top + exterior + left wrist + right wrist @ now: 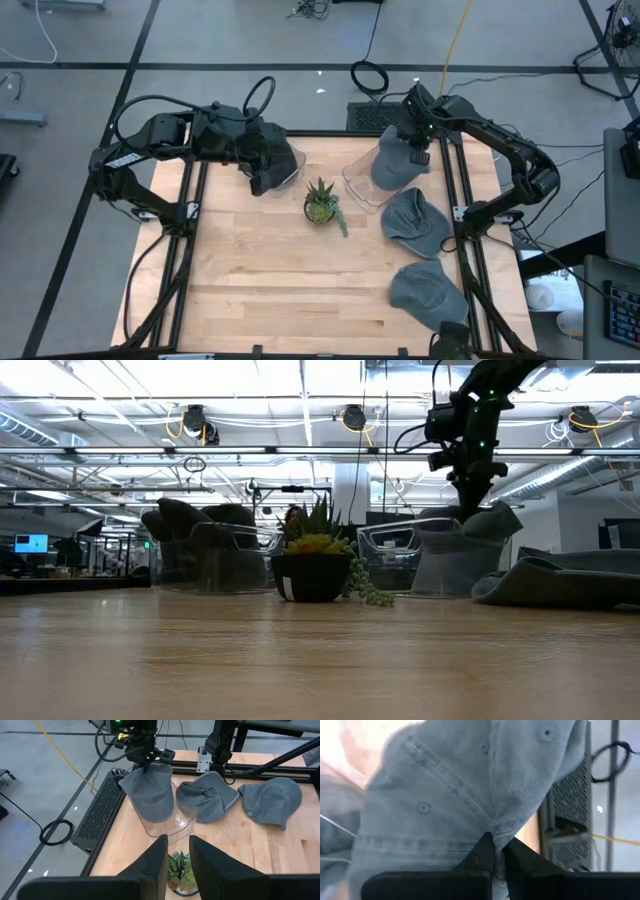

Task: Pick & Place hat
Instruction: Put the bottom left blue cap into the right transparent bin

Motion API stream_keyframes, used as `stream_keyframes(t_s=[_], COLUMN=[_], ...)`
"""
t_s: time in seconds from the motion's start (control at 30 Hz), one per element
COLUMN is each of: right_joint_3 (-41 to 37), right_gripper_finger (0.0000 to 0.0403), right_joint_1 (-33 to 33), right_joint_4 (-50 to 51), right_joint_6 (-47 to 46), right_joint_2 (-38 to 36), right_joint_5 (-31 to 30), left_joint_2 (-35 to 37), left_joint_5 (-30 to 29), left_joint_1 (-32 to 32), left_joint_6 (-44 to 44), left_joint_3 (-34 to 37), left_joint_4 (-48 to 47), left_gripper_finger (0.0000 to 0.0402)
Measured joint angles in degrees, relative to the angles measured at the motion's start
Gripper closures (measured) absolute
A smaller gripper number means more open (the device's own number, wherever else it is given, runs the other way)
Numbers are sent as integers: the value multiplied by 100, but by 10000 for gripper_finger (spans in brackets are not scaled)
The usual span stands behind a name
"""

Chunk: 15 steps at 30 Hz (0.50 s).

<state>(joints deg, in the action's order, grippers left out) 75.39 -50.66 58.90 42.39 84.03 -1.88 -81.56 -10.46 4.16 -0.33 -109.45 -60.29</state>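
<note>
Over the clear bin (362, 180) at the table's far right, the right gripper (414, 152) is pinched tight on a grey hat (396, 165), dangling it into the bin. Two more hats (415, 222) lie nearer (same grey). Left gripper (268, 180) hovers by the little plant (321, 203), fingers narrowly apart, holding nothing.

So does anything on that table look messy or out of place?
Only slightly. The right end effector pinches a grey hat by its edge, so it hangs crumpled over a clear bin. Two more hats lie loose and rumpled nearby. Nothing looks spilled or damaged.
</note>
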Motion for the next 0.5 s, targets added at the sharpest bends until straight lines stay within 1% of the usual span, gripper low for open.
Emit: stream_keyframes(t_s=[0.13,0.2,0.27,0.37,0.5], right_joint_3=[-10,-12,-12,-12,-12], right_gripper_finger=[390,382,369,343,310], right_joint_1=[0,0,3,12,13], right_joint_4=[-136,-136,-121,-66,-141], right_joint_6=[-3,49,108,223,237], right_joint_2=[0,-27,-117,-348,-689], right_joint_5=[-610,-872,-991,-857,-344], left_joint_2=[0,0,0,0,0], left_joint_5=[5,9,14,20,167], left_joint_1=[0,0,0,-2,1], left_joint_6=[-1,-1,-1,0,76], left_joint_3=[0,0,0,0,0], left_joint_4=[2,2,2,2,4], left_gripper_finger=[314,314,314,314,314])
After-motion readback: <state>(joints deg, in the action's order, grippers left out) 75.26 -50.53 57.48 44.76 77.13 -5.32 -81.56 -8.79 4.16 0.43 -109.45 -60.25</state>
